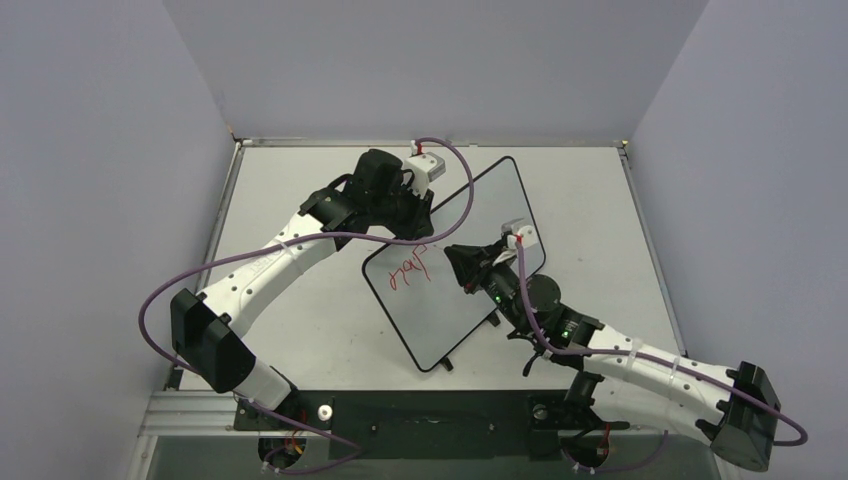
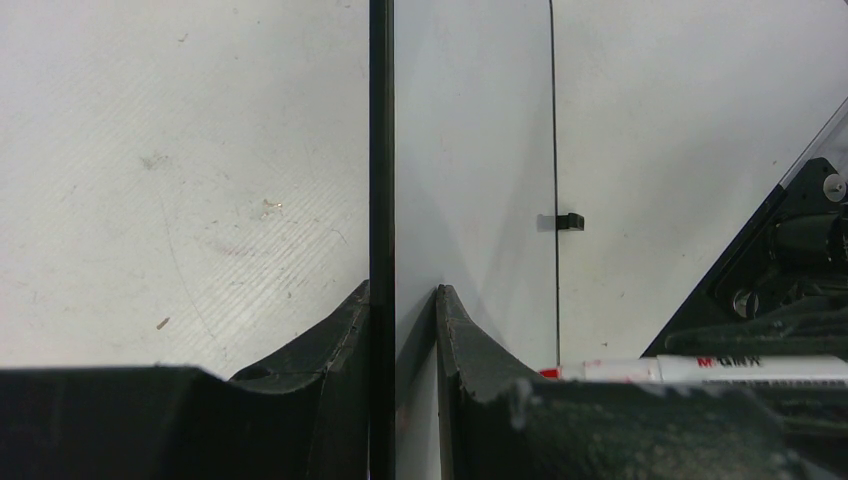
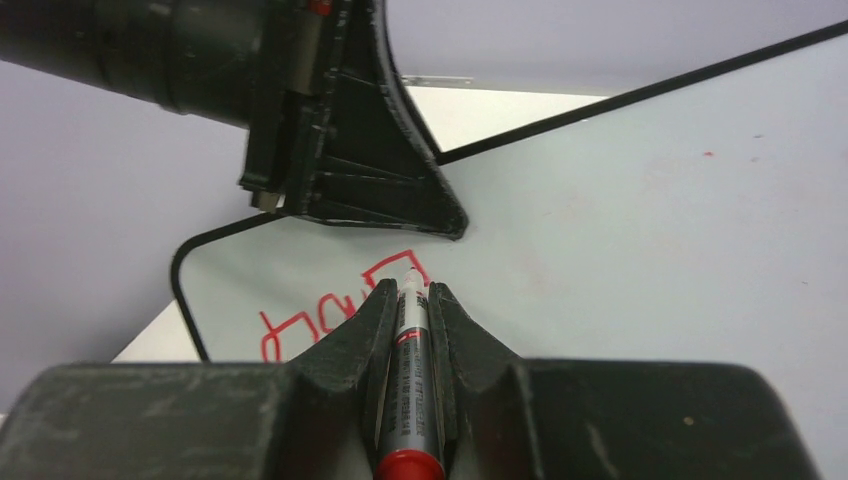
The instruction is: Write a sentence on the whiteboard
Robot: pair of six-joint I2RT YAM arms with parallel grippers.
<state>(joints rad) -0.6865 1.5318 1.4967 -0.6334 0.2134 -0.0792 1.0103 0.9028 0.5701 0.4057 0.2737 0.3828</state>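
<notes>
Two arms at the whiteboard, marker tip on the board

The whiteboard (image 1: 455,315) sits askew at mid-table (image 1: 610,200), one corner pointing toward the arm bases. The left fingers (image 2: 350,335) pinch its black rim on the far left side, one finger on each face. The right fingers (image 3: 365,335) are pressed onto a red marker (image 3: 408,345), its tip touching the glossy surface at the end of the red lettering (image 1: 408,270), a few uneven strokes near the board's left edge. A small black clip (image 2: 569,222) sits on the opposite long edge.
</notes>
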